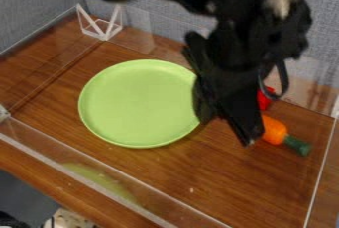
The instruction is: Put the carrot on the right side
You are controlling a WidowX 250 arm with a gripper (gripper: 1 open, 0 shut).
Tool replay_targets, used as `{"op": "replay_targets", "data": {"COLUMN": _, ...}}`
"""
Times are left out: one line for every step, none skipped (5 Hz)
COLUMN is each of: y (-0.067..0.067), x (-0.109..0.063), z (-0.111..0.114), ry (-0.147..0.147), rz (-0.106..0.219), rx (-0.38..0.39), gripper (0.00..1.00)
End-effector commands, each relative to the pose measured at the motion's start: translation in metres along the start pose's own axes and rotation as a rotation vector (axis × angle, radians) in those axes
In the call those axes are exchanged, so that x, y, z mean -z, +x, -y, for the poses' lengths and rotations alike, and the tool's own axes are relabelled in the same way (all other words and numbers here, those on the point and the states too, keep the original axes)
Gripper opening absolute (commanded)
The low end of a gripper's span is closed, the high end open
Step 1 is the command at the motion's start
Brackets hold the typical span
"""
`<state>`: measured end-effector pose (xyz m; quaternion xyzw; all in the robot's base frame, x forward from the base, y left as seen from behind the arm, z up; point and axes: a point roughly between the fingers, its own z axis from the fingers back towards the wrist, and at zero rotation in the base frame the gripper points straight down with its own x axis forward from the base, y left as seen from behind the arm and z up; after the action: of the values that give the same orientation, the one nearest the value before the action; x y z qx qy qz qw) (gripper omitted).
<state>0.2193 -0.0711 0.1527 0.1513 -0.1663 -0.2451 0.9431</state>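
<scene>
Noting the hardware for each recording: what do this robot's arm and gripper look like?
The arm is black and bulky with rounded joint housings. A thin dark cable loops beside the dark gripper, whose outline is blurred; no markings can be made out.
</scene>
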Motion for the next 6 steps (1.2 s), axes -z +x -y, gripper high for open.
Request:
{"op": "replay_targets", "data": {"y": -0.006, "x": -0.025, "z": -0.015, "ry": 0.02, "rz": 0.014, "rx": -0.039, "gripper": 0.0}}
{"op": "replay_targets", "data": {"y": -0.001, "x": -0.018, "z": -0.028, "ry": 0.027, "rz": 0.027, "rx": -0.055, "gripper": 0.0}}
{"op": "replay_targets", "data": {"y": 0.007, "x": -0.007, "z": -0.038, "ry": 0.025, "rz": 0.046, "rx": -0.061, "gripper": 0.0}}
{"op": "replay_targets", "data": {"y": 0.002, "x": 0.002, "z": -0.049, "ry": 0.024, "rz": 0.047, "rx": -0.088, "gripper": 0.0}}
{"op": "replay_targets", "data": {"y": -0.013, "x": 0.021, "z": -0.039, "ry": 0.011, "rz": 0.056, "rx": -0.105, "gripper": 0.0}}
{"op": "replay_targets", "data": {"y": -0.036, "x": 0.042, "z": -0.027, "ry": 0.003, "rz": 0.043, "rx": -0.124, "gripper": 0.0}}
